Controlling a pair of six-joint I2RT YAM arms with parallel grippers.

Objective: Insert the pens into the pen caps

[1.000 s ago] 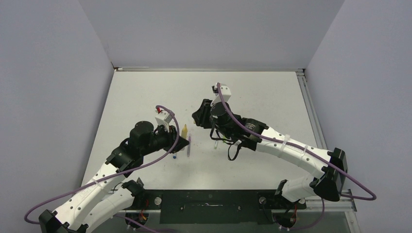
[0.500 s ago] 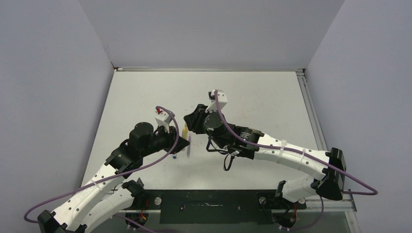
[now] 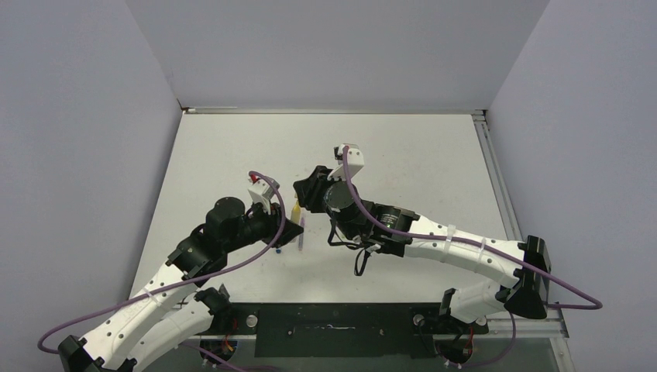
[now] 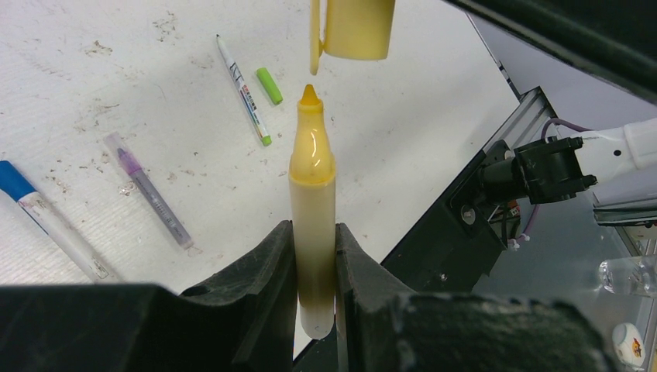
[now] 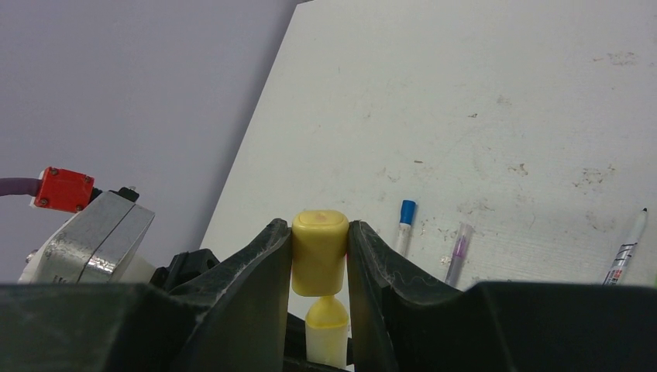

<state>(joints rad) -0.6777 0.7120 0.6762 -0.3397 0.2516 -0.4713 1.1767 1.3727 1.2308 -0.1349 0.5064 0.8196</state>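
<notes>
Left wrist: yellow marker [image 4: 312, 155] clamped in left gripper [image 4: 314, 230], tip just beneath yellow cap [image 4: 355, 31]; cap pinched between narrowed jaws of right gripper [image 5: 319, 232].

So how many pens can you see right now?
4: the yellow marker in the left gripper; the purple pen, blue-ended pen and green-tipped pen lying on the table. Others may be hidden.

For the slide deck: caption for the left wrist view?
Yellow marker clamped in left jaws, tip just short of the yellow cap.
</notes>
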